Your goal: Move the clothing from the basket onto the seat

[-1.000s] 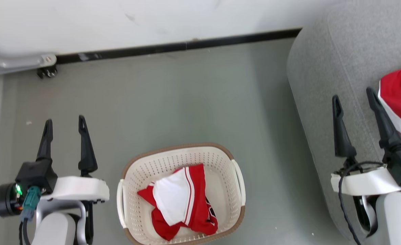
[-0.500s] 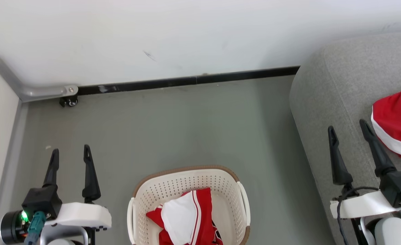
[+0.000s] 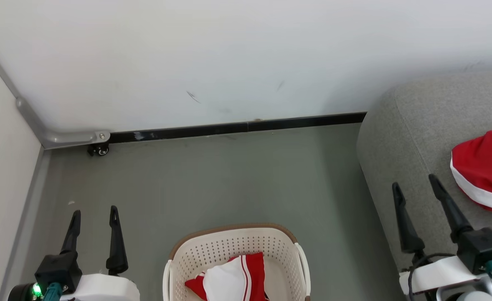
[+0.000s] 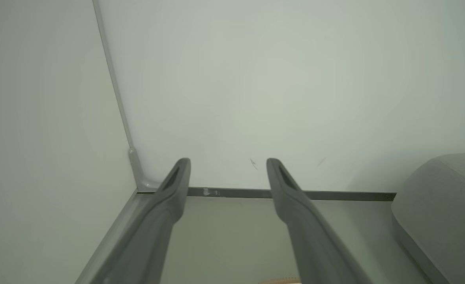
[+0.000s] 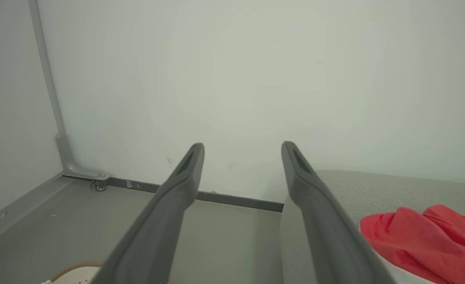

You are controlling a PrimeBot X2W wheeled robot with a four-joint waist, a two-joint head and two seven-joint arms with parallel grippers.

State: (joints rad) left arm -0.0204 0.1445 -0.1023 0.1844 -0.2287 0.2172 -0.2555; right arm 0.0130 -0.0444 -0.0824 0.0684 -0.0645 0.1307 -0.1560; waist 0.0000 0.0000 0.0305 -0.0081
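At the six o'clock edge of the head view, a red-and-white garment lies crumpled inside the basket with its broad white panel uppermost, so part of the clothing is not yet moved. The basket stands on the grey floor with its brown rim open upward, which leaves the cloth reachable from above. At about three o'clock a second red garment with a white hem rests on the seat, near its rounded end. Judged from that, one piece is delivered and one is to be fetched. The seat is near the basket's three o'clock side, with a strip of floor between them, so the carry looks short. The left tool hovers at about eight o'clock over bare floor beside the basket, its two dark fingers spread wide and holding nothing. The right tool, at four o'clock, hangs over the seat's edge, close to the second red garment but apart from it, likewise wide and empty. Both point toward twelve o'clock, at the white wall and its black skirting. The next step is probably a reach down into the basket, where the loose fabric likely needs a pinch on a raised fold.
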